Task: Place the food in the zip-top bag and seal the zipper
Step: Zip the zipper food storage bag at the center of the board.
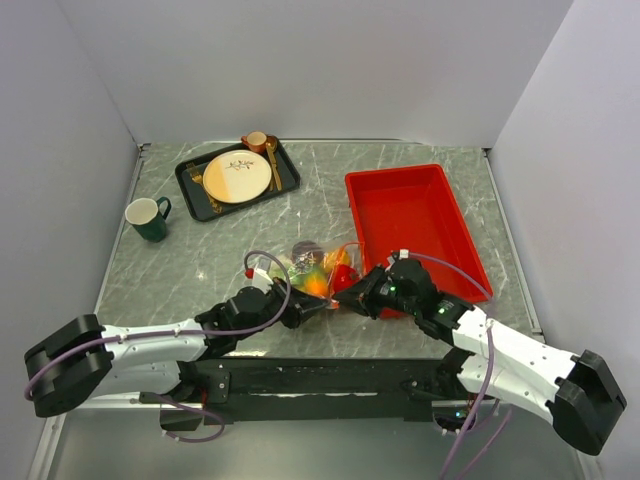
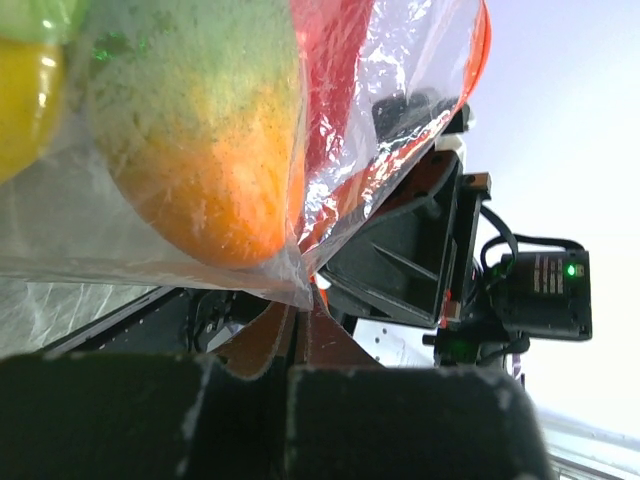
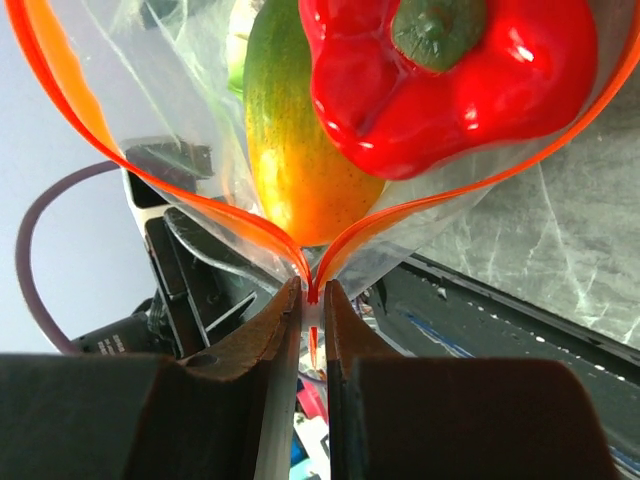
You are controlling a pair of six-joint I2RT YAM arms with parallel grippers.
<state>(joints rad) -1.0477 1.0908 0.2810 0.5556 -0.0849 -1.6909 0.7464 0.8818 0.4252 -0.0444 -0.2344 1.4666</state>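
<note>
While right pincer (image 3: 312, 300) pinches zipper (image 3: 318, 268), left pincer (image 2: 300, 318) pinches zip-top bag (image 2: 400, 90).

1. Clear, crinkly, glossy plastic: zip-top bag (image 3: 170, 110) at right pincer (image 3: 312, 300).
2. Smooth, glossy: red pepper (image 3: 440, 90) above it.
3. Matt, finely grainy: mango (image 2: 200, 130) above left pincer (image 2: 290, 340).
4. Marbled, faint sheen: surface (image 1: 200, 270).
</note>
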